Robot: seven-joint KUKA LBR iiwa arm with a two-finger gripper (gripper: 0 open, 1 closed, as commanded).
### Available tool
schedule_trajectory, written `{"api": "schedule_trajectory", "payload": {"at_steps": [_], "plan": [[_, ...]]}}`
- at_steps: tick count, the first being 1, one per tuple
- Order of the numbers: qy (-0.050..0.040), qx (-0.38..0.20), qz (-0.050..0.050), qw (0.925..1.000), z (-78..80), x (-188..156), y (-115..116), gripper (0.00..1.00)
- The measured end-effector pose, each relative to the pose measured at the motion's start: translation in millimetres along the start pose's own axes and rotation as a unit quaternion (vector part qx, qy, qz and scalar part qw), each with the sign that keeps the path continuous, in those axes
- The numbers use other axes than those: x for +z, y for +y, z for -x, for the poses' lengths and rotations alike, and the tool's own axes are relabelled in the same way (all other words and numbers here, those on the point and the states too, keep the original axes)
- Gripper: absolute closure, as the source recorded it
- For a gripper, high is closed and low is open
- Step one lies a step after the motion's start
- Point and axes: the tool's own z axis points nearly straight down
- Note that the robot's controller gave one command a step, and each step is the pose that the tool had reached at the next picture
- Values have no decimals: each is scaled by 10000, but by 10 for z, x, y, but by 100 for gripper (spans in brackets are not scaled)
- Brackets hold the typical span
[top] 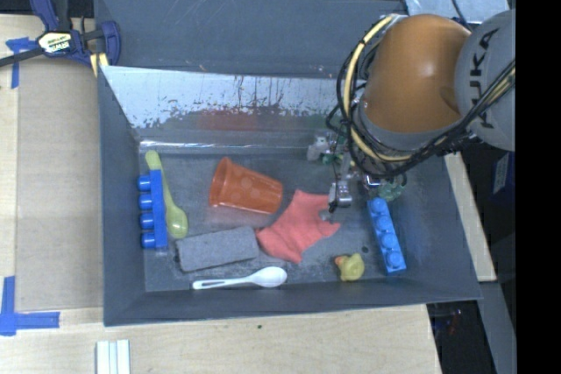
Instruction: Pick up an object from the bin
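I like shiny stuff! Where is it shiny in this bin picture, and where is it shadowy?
Camera view: light glares off the bin's back wall in a pale band with reddish streaks; the orange cover on the arm has a soft shine on top; the white spoon looks bright; the floor around the pincer, under the arm, seems a bit darker.

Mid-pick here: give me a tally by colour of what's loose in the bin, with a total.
Blue: 2, left brick strip and right brick strip
Yellow: 2, duck and yellow-green scoop
Orange: 1, cup
Pink: 1, cloth
Grey: 1, block
White: 1, spoon
Total: 8
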Motion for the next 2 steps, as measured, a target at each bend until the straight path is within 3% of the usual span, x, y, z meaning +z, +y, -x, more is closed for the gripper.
{"api": "schedule_trajectory", "payload": {"at_steps": [1, 2], "plan": [[-44, 1, 0, 10000, 17, -48, 0, 0], [-65, -152, -3, 9999, -324, 611, -249, 0]]}}
